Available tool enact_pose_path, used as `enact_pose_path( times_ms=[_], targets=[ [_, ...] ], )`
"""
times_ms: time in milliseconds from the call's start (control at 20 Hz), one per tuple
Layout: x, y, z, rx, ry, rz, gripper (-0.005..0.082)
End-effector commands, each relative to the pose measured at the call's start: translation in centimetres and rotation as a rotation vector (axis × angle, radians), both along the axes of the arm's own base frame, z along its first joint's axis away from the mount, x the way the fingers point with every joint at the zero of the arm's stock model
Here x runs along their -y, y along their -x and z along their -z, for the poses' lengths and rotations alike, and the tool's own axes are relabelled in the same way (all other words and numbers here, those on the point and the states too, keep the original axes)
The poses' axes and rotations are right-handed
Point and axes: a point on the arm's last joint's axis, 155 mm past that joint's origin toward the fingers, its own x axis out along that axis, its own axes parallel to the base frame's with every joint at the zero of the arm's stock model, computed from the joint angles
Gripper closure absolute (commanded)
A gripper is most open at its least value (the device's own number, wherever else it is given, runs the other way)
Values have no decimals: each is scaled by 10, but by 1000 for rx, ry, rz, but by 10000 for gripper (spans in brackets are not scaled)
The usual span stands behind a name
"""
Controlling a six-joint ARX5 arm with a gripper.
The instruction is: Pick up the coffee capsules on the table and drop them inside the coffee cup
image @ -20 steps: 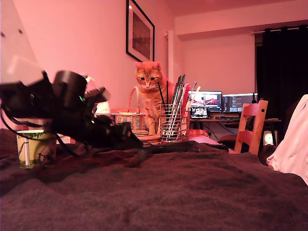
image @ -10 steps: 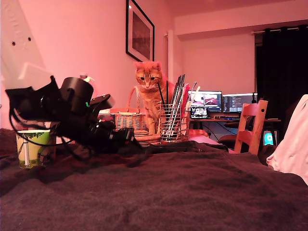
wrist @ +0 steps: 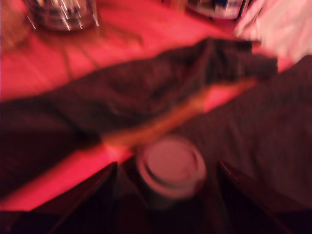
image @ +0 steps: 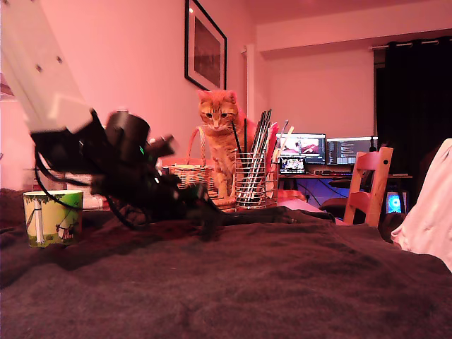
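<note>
Brown fuzzy blanket covers the table (image: pixel 282 282) nearest the camera. My gripper (wrist: pixel 168 195) stands apart around 1 capsule (wrist: pixel 170 165), rim up; it looks light and stiff, best pinched below the rim. Farther off sit the coffee cup (image: pixel 53 217) and a cat (image: pixel 220 138).

We can read no words, brands or numbers anywhere. The cup (image: pixel 53 217), on the far side of the arm from the pincer (image: pixel 210 224) in the exterior view, carries only printed pictures. The monitors (image: pixel 325 150) far beyond the pincer show lit content too small to read. The wrist view is blurred.
</note>
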Motion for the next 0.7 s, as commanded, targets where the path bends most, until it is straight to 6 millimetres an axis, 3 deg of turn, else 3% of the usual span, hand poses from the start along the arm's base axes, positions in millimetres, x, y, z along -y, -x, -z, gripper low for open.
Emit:
enact_pose_path(
  times_ms=[0,450,650],
  targets=[
    [4,3,15,-20,-12,0,191],
    [-2,-3,25,-31,-47,-50,200],
    [-3,-4,25,-29,-50,-56,338]
  ],
)
